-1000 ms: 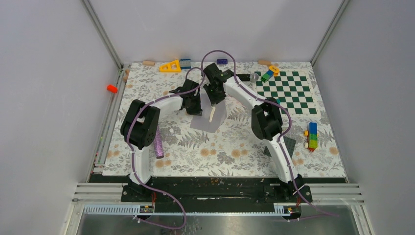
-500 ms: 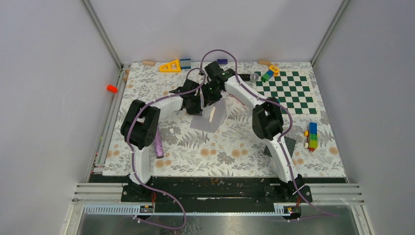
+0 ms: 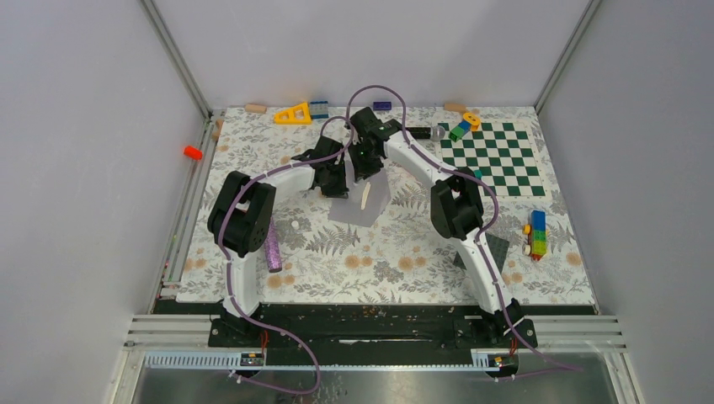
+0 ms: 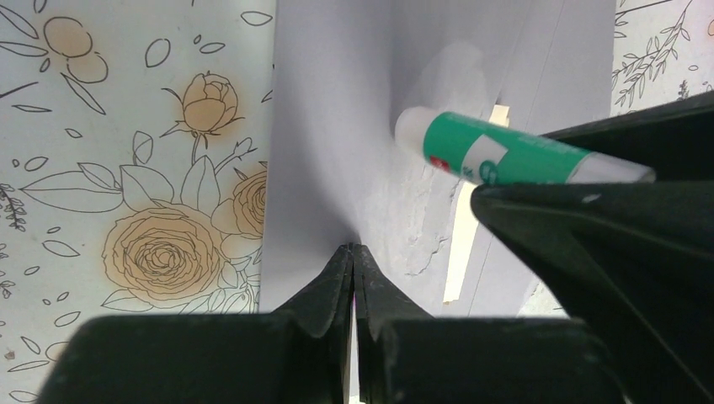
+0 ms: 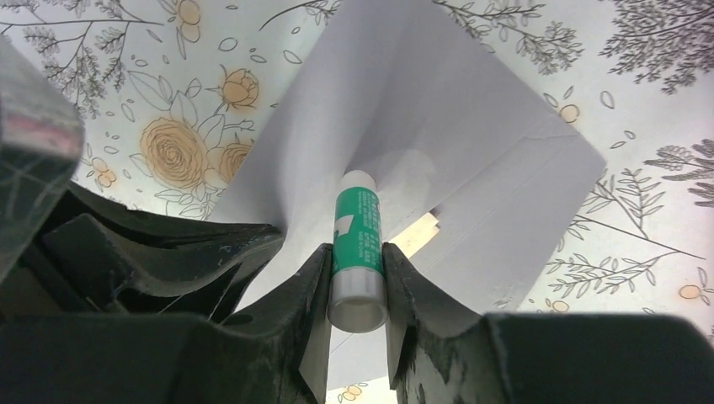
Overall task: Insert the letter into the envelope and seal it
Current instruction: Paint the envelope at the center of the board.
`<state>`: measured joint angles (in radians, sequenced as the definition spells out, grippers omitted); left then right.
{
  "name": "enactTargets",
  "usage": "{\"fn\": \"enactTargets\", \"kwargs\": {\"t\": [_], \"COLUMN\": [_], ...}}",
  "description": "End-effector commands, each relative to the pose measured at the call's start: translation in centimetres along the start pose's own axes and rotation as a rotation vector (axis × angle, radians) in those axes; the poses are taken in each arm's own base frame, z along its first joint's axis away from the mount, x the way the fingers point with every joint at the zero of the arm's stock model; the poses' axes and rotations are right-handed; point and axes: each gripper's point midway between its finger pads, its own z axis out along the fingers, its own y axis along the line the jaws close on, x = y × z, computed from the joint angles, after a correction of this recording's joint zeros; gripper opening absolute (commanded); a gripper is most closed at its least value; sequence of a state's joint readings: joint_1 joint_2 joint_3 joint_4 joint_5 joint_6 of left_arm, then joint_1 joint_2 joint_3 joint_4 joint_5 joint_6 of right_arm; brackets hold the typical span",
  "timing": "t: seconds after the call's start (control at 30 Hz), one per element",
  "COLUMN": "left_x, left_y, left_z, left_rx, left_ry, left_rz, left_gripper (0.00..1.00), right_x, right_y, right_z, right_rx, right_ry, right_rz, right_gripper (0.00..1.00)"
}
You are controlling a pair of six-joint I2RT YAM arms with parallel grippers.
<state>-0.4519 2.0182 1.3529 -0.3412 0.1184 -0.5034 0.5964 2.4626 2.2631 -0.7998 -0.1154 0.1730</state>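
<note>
Orange peg (image 3: pixel 193 152) off the mat's (image 3: pixel 396 269) left edge. Pink cylinder (image 3: pixel 273 251) lies near-left, beside the left arm.

Left gripper (image 4: pixel 352 252) mid-mat, jaws shut and pressing on the envelope (image 4: pixel 354 126) flap, holding the flap down against the mat. Envelope itself lies at mat centre, between the two grippers, flap open. Letter (image 4: pixel 459 244) is inside it; only a thin tan strip shows at the mouth, and the same strip shows from above (image 3: pixel 364 199).

Glue stick (image 5: pixel 357 227), green and white, is grasped by the right gripper (image 5: pixel 357 252), jaws pressed on both sides of the tube near its butt end. White tip points at the flap's inner face, at or just off the paper; contact not clear. Shiny smeared patches on the flap beside the tip.

Right gripper sits just right of and far of the left gripper, nearly touching.

Checkerboard (image 3: pixel 497 158) far-right. Brick stack (image 3: pixel 536 233) at the right edge, well apart from the envelope.
</note>
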Motion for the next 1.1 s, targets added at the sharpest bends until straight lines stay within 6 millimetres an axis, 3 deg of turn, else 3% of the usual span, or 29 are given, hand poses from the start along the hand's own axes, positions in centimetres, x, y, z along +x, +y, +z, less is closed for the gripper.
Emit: {"fn": "enactTargets", "kwargs": {"t": [0.0,0.5,0.8,0.97,1.07], "left_x": [3.6,3.6,3.6,3.6,3.6], "left_y": [2.2,2.3,2.3,2.3,2.3], "left_z": [0.8,0.8,0.8,0.8,0.8], "left_rx": [-0.09,-0.09,-0.093,-0.092,-0.094], "left_ry": [0.101,0.102,0.101,0.102,0.101], "left_rz": [0.017,0.017,0.015,0.015,0.014], "left_gripper": [0.0,0.0,0.0,0.0,0.0], "right_x": [-1.2,-2.4,-5.5,-4.8,-3.6], "right_y": [-2.9,-5.3,-2.3,1.9,3.0], "right_z": [-0.3,-1.5,-6.9,-8.7,-8.2], "right_rx": [0.158,0.23,0.102,-0.123,-0.165], "right_ry": [-0.045,-0.078,-0.196,-0.176,-0.137], "right_rz": [-0.024,-0.052,-0.074,-0.063,-0.054], "right_gripper": [0.0,0.0,0.0,0.0,0.0]}}
